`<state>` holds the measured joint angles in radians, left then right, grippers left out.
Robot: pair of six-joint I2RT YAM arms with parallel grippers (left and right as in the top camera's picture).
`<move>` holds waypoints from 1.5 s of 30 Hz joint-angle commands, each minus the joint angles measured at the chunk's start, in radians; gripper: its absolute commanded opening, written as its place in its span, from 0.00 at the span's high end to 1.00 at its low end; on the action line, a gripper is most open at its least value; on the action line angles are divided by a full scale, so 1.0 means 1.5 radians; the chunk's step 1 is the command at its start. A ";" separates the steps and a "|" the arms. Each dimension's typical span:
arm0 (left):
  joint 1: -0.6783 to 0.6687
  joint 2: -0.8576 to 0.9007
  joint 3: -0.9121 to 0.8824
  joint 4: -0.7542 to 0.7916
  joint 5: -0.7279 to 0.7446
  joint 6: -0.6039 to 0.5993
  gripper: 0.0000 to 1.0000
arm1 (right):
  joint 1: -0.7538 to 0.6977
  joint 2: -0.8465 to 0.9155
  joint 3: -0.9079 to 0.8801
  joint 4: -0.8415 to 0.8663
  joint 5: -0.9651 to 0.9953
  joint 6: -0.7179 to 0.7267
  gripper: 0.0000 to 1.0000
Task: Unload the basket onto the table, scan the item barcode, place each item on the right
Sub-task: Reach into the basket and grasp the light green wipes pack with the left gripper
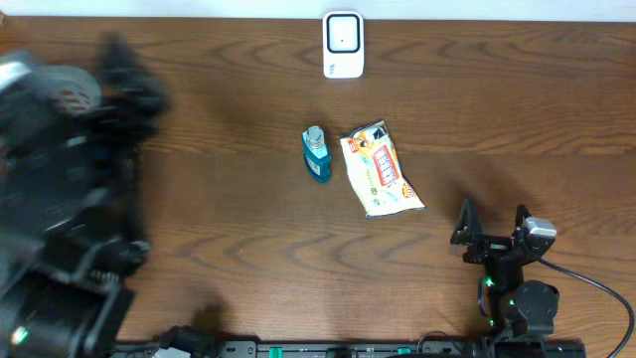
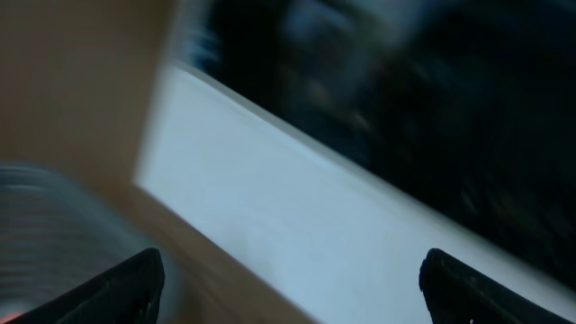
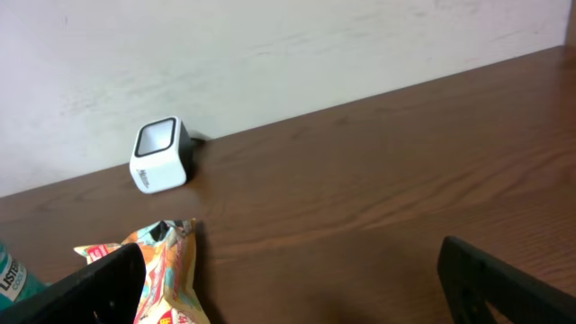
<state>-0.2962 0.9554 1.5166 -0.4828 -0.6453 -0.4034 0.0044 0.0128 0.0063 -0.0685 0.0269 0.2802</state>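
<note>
**Both grippers spread, items at centre**

Nearest, at 4 o'clock on the table [image 1: 199, 119]: right gripper [image 1: 493, 221], fingers spread wide, grasping nothing. At 9 o'clock, on a blurred arm: left gripper [image 2: 292, 292], fingers likewise parted, nothing between. Around the middle: teal bottle [image 1: 317, 155], just beside the snack packet [image 1: 381, 169], at its 9 o'clock; touching or not, cannot tell. Farthest, at 12 o'clock near the back edge: white scanner [image 1: 344, 45], well apart from both.

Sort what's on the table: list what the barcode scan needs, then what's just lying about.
For the job:
- white scanner
- snack packet
- teal bottle
(either of these two could be the item to scan; I cannot tell which)

Lying about:
- black cable trailing from the right gripper's camera
</note>
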 commanded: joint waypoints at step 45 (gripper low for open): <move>0.654 0.608 0.017 -0.347 0.460 -0.300 0.02 | 0.002 -0.003 -0.001 -0.002 0.006 -0.006 0.01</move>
<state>0.6800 1.8301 1.5375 -0.9813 0.0288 -0.7803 0.0044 0.0128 0.0063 -0.0685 0.0269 0.2802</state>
